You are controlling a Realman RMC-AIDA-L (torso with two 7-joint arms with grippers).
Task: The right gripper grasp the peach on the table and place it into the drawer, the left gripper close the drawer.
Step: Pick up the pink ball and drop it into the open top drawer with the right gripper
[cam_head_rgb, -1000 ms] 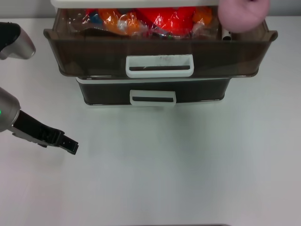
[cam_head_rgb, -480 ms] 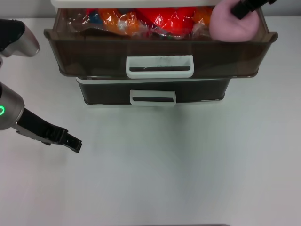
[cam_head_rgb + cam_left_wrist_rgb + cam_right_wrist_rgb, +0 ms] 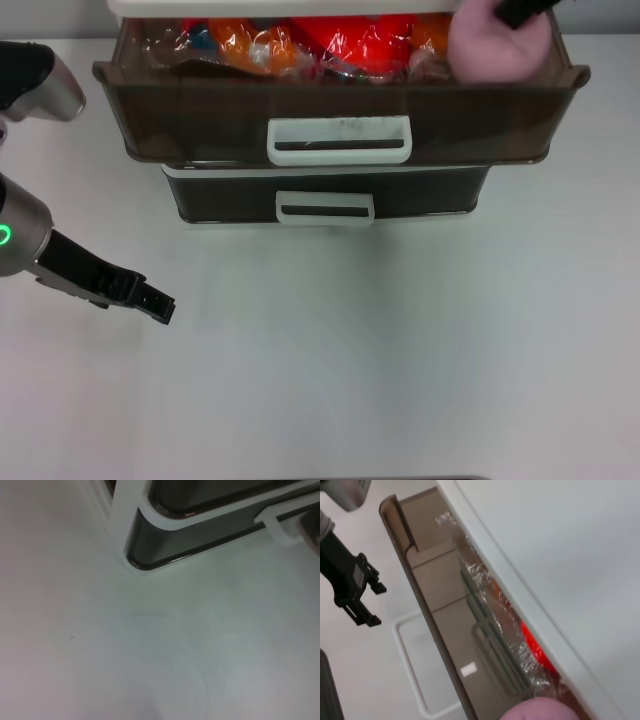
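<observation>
The pale pink peach [image 3: 500, 48] lies at the right end of the pulled-out smoky-brown drawer [image 3: 200, 115], beside wrapped items. A bit of it shows in the right wrist view as well, the peach [image 3: 540, 712] next to the drawer's front wall [image 3: 435, 630]. Only a black part of my right gripper [image 3: 525, 10] shows, against the top of the peach at the picture's upper edge. My left gripper [image 3: 158, 305] hovers over the white table [image 3: 400, 350], to the front left of the drawer and apart from it. It appears again as the left gripper [image 3: 372, 605], open and empty.
Orange and red plastic-wrapped items [image 3: 340, 45] fill the rest of the drawer. Below it a shallower dark drawer [image 3: 220, 195] with a small white handle [image 3: 325, 208] is pushed in. The cabinet's lower corner [image 3: 165, 535] shows in the left wrist view.
The peach came down from above the drawer's right end into the drawer. The right gripper has since pulled back slightly toward the top edge. The left gripper shifted a little to the right.
</observation>
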